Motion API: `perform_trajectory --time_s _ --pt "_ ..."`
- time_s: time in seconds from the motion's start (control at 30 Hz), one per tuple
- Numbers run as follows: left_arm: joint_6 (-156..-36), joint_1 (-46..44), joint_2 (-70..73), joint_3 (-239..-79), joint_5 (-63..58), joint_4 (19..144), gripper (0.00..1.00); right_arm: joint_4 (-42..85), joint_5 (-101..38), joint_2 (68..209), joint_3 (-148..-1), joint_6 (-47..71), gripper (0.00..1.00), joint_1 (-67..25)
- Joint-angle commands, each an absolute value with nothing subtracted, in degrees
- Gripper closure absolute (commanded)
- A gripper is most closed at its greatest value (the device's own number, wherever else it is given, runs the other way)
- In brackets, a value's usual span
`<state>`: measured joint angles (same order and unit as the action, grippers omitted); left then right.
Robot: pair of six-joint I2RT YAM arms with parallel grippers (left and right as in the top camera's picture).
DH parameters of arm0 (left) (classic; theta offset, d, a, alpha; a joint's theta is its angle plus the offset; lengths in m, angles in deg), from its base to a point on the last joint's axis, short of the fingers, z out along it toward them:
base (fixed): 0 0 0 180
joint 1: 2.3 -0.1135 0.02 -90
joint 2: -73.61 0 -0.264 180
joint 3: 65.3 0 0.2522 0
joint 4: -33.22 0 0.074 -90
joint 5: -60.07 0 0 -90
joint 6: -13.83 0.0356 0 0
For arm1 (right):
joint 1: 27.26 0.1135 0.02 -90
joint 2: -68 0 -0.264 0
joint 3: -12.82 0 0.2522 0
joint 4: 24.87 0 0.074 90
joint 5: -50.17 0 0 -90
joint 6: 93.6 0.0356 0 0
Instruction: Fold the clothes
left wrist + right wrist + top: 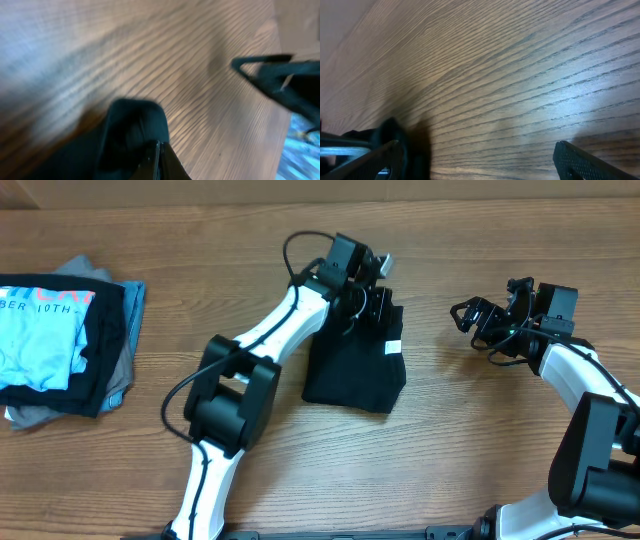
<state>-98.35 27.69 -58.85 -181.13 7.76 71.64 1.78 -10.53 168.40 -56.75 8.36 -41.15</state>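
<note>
A black garment (350,370) lies bunched in a rough folded block at mid-table, a small white tag (393,347) on its right side. My left gripper (378,308) is at the garment's far edge, jaws pressed together on a fold of the black fabric (131,131); in the left wrist view the left gripper (158,161) sits at the bottom edge. My right gripper (475,328) stands open over bare wood to the right of the garment, apart from it. In the right wrist view the right gripper (480,165) has only table between its fingers (580,161).
A stack of folded clothes (60,345) lies at the far left: a light blue T-shirt with white lettering on top, black and grey layers below. The wooden table (480,440) stretches between and in front of the arms.
</note>
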Motion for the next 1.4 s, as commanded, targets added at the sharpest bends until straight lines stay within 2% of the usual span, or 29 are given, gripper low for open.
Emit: perform_trajectory --time_s 0.0,0.17,0.37,0.53,0.73,0.87,0.97,1.37 --pt "-98.91 27.83 -62.2 -181.94 11.7 71.27 0.96 1.45 -10.91 167.33 -56.86 8.45 0.0 -41.25" --pt "-98.91 27.76 -64.16 -182.11 17.71 69.0 0.96 1.45 -10.91 167.33 -56.86 8.43 0.0 -41.25" --pt "-98.96 26.47 -59.6 -186.04 19.3 69.63 0.96 1.43 -10.91 167.33 -56.86 8.43 0.0 -41.25" --pt "-98.63 23.15 -52.69 -187.66 20.74 75.97 0.96 1.43 -10.91 167.33 -56.86 8.43 0.0 -41.25" --pt "-80.77 18.41 -51.77 -186.98 32.88 97.65 0.96 1.45 -10.91 167.33 -56.86 8.43 0.0 -41.25" --pt "-63.35 18.6 -51.77 -186.31 32.92 113.48 0.96 1.45 -10.91 167.33 -56.86 8.43 0.0 -41.25" --pt "-55.27 19.89 -51.77 -186.07 32.42 119.42 0.96 1.45 -10.91 167.33 -56.86 8.43 0.0 -41.25" --pt "-50.41 21.12 -51.77 -175.97 32.13 117.83 0.96 1.43 -10.91 167.33 -56.86 8.43 0.0 -41.25"
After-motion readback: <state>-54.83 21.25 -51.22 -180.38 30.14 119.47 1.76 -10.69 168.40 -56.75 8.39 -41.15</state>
